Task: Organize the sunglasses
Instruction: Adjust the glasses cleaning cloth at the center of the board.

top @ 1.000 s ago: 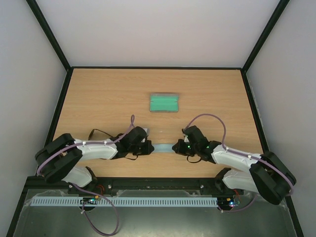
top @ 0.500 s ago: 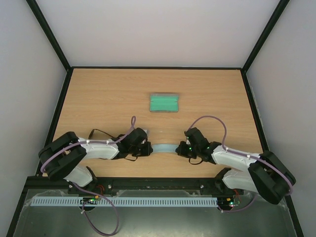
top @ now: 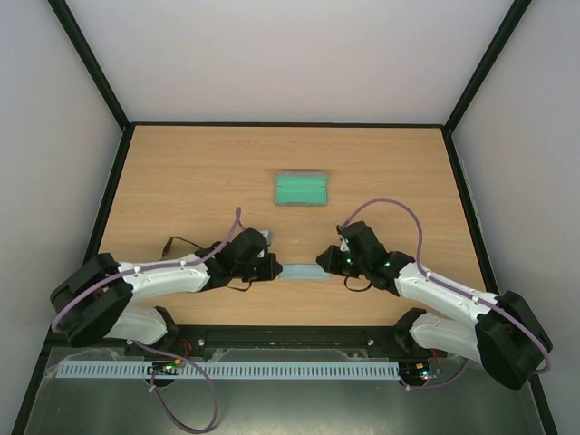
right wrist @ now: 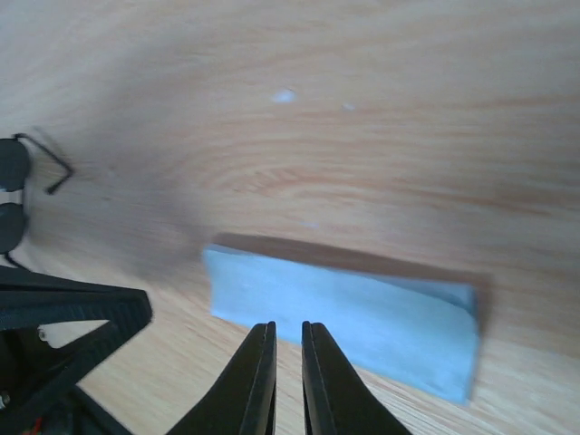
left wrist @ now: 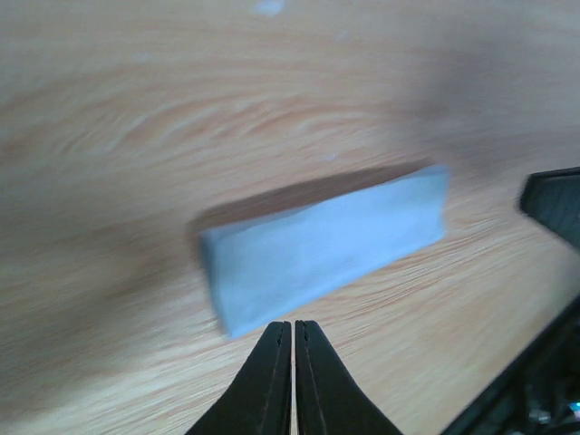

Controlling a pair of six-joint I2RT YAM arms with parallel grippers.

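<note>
The sunglasses [right wrist: 13, 195] show at the left edge of the right wrist view as two dark round lenses with a thin black arm. In the top view, thin dark lines [top: 177, 243] beside my left forearm look like part of them. A light blue cloth [top: 302, 272] lies as a folded strip between my grippers, also seen as cloth [left wrist: 326, 249] and cloth [right wrist: 362, 313]. My left gripper [top: 275, 268] [left wrist: 293, 324] is shut, its tips at the cloth's edge. My right gripper [top: 323, 261] [right wrist: 288, 326] stands slightly open over the cloth's other end, with nothing between its fingers.
A grey case [top: 301, 189] lies open with its green inside up, behind the cloth at mid-table. Black rails edge the wooden table [top: 399, 172] at the left, right and back. White walls rise beyond them.
The two grippers have come closer together. The cloth, arched between them half a second ago, now lies as a flat strip. The right jaws have parted a little.
</note>
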